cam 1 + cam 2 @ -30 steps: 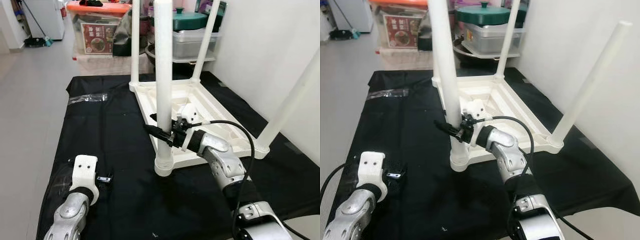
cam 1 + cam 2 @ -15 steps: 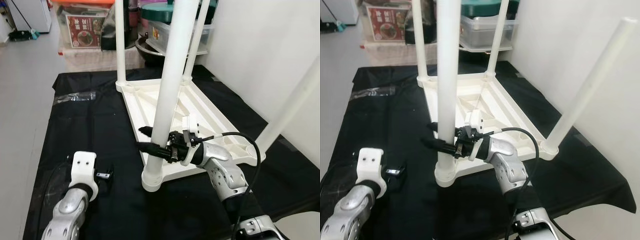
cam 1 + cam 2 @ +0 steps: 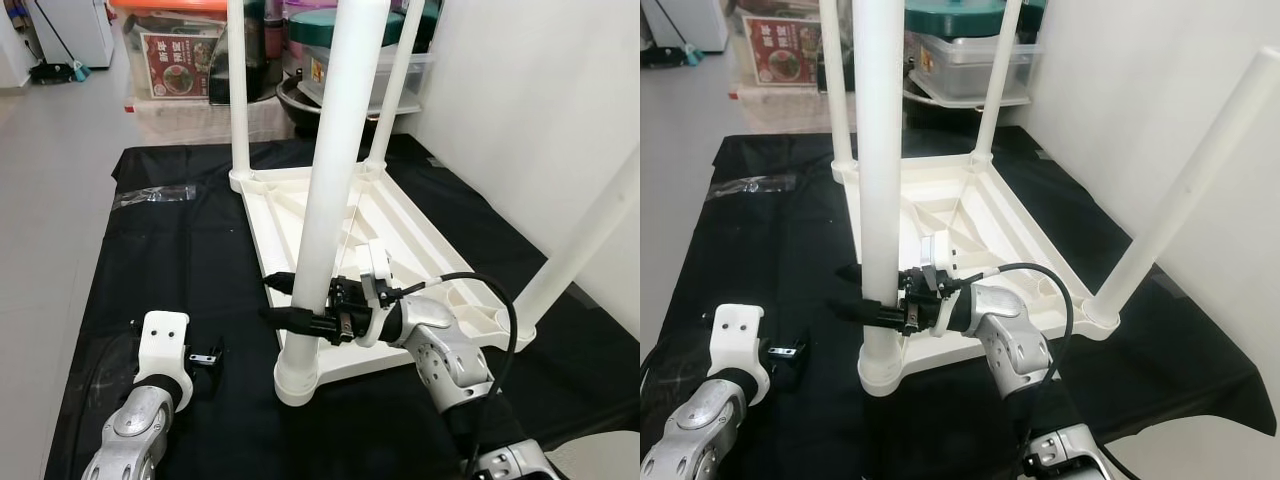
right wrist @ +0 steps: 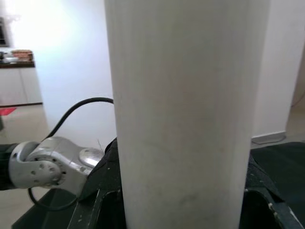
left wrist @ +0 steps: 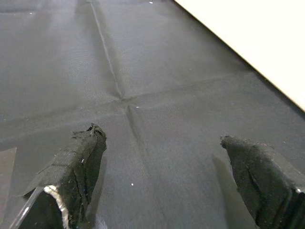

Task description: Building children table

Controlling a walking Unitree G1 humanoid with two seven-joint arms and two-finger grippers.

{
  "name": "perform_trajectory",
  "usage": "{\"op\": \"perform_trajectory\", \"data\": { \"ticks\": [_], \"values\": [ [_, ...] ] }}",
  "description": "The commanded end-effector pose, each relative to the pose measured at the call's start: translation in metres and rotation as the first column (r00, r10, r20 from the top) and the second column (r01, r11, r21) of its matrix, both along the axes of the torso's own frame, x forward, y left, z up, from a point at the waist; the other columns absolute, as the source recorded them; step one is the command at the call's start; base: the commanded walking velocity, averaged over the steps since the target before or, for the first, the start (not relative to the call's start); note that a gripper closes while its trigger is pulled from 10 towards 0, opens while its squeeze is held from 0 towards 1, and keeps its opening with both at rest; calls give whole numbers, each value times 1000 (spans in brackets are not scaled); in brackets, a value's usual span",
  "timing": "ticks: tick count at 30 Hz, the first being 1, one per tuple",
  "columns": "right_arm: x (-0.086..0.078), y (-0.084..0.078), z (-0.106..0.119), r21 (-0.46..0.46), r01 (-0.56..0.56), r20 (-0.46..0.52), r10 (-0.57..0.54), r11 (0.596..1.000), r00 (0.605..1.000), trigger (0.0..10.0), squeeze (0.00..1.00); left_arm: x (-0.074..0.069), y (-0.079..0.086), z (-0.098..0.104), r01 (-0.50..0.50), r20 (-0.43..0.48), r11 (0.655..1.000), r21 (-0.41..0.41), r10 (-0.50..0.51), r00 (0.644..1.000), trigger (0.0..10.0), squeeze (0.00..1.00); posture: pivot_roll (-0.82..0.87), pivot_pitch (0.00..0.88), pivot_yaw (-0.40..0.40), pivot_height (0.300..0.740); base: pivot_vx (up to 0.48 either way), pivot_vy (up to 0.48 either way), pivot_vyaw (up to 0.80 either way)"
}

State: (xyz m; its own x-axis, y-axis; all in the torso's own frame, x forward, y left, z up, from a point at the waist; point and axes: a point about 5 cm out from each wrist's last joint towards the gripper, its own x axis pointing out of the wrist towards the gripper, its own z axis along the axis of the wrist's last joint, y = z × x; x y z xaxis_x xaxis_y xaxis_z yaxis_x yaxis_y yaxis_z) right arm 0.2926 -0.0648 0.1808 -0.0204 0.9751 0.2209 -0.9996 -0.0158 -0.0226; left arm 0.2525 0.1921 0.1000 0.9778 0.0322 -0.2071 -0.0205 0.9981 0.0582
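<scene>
Right end effector clamped around upturned table's near leg.

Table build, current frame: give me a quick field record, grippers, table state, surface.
table: white tabletop upside down on black cloth, four legs up
held part: nearest leg, seated in the corner socket
right gripper: fingers either side of that leg, low on the shaft, closed on it
left gripper: open, low over bare cloth, holding nothing
background: storage bins past the cloth, wall to the robot's right
</scene>
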Motion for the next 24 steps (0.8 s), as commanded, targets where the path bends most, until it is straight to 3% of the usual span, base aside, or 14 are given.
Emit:
{"op": "perform_trajectory", "data": {
  "ticks": [1, 6, 11, 18, 20, 21, 22, 23, 24],
  "values": [
    [-9, 9, -18, -13, -98, -100, 96, 995, 990, 0, 0, 0, 2, -3, 1, -21, 1000, -3, -1, 1000, 10000, 0, 155, 0, -83, 740, 0, 0, 0],
    [-5, 5, -19, -19, -72, -90, 70, 997, 994, 0, 0, 0, 2, -3, 0, -20, 1000, -2, 0, 1000, 10000, 0, 155, 0, -85, 740, 0, 0, 0],
    [3, 6, -19, 7, 100, -96, -99, 995, 990, 0, 4, -2, 1, -4, -4, -25, 1000, -1, 4, 1000, 10000, 0, 156, 0, -85, 740, 0, 0, 0],
    [3, 6, -19, 7, 100, -96, -99, 995, 990, 0, 4, -2, 1, -4, -4, -25, 1000, -1, 4, 1000, 10000, 0, 156, 0, -85, 740, 0, 0, 0],
    [11, 4, -19, -1, 241, -99, -240, 971, 966, 0, 8, -2, 2, -5, -7, -26, 1000, 0, 7, 1000, 10000, 0, 157, 0, -87, 740, 0, 0, 0],
    [11, 4, -19, -1, 241, -99, -240, 971, 966, 0, 8, -2, 2, -5, -7, -26, 1000, 0, 7, 1000, 10000, 0, 157, 0, -87, 740, 0, 0, 0],
    [29, -14, -28, -124, 614, -114, -625, 780, 772, 0, 0, -3, 4, -6, -17, -40, 1000, 11, 18, 999, 10000, 0, 137, 0, -65, 740, 0, 0, 0],
    [38, -36, -36, -214, 838, -90, -864, 502, 495, 0, 0, -4, 6, -9, -28, -54, 999, 18, 29, 998, 10000, 0, 137, 0, -65, 740, 0, 0, 0],
    [38, -36, -36, -214, 838, -90, -864, 502, 495, 0, 0, -4, 6, -9, -28, -54, 999, 18, 29, 998, 10000, 0, 137, 0, -65, 740, 0, 0, 0]
  ]
}}
